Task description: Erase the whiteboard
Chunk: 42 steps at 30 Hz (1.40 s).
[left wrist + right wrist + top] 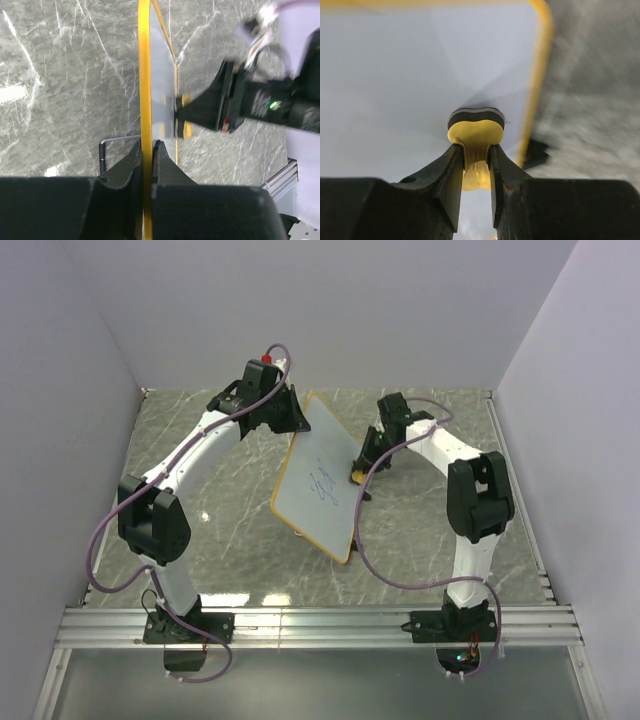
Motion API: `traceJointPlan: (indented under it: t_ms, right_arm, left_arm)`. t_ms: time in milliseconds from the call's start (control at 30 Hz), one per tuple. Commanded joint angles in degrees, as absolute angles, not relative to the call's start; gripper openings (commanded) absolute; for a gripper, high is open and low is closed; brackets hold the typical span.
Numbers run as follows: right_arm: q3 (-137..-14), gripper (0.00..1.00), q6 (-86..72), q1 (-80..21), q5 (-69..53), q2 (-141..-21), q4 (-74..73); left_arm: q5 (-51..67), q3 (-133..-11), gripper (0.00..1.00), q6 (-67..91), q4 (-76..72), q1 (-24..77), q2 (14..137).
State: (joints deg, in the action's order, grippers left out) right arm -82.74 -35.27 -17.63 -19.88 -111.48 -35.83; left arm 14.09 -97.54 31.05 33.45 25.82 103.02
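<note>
The whiteboard hangs tilted over the middle of the table, with blue scribbles near its centre. The left gripper is clamped tight on the orange frame at the board's 11 o'clock edge. The right gripper pinches a yellow-and-black eraser at the board's 3 o'clock edge. The eraser's black face seems to press on the white surface, though that view is blurred.
</note>
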Motion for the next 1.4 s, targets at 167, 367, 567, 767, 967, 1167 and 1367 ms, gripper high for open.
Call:
traceJointPlan:
  t_ms: [167, 367, 567, 767, 967, 1167, 1367]
  right_arm:
    - [-107.30, 0.00, -39.46, -24.86, -23.82, -114.43, -38.66]
    - [-103.63, 0.00, -42.98, -26.80, -25.75, -110.22, -34.98]
    - [-91.96, 0.00, -39.38, -26.46, -22.24, -107.85, -34.11]
    - [-75.07, 0.00, -38.85, -19.01, -20.74, -103.62, -27.52]
    - [-72.95, 0.00, -36.83, -16.52, -19.25, -104.94, -27.07]
    - [-79.35, 0.00, -38.14, -19.77, -19.78, -101.52, -29.61]
    - [-90.78, 0.00, -40.51, -28.20, -22.06, -100.46, -33.04]
  left_arm:
    - [12.31, -99.05, 0.00, 24.00, 39.37, 29.35, 106.61]
    - [12.30, -99.67, 0.00, 24.26, 39.46, 29.36, 106.79]
    - [12.66, -99.58, 0.00, 24.35, 39.55, 29.36, 106.79]
    - [12.22, -99.14, 0.00, 24.08, 39.82, 29.36, 105.91]
    - [12.74, -98.35, 0.00, 24.26, 39.55, 29.44, 105.47]
    - [12.39, -99.14, 0.00, 24.35, 39.90, 29.44, 105.73]
    - [12.39, -98.88, 0.00, 24.79, 39.64, 29.71, 105.73]
